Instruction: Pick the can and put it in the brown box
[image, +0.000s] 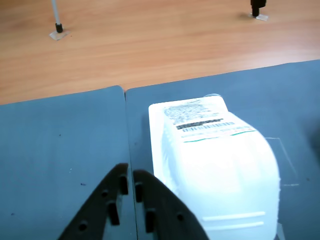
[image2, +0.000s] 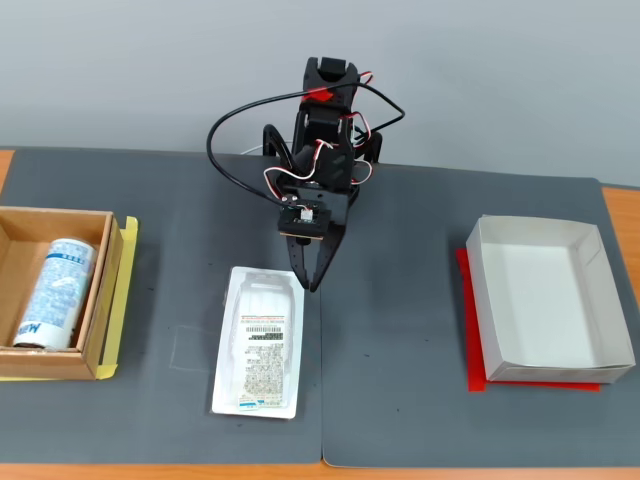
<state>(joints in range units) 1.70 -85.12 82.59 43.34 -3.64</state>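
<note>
Can (image2: 55, 292) lies inside brown box (image2: 104, 300) — tool (image2: 311, 283) closed, empty

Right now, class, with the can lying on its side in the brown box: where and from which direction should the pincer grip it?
Grip the can around the middle of its round body, coming straight down from above. It lies lengthwise inside the brown box, whose walls block any sideways approach. Set the fingers across its narrow width; there is bare floor on either side. The pincer looks closed and must open first.

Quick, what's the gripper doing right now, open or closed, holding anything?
Gripper: closed and empty, fingertips nearly touching, above the mat beside the white plastic tray. The can lies in the brown box.
</note>
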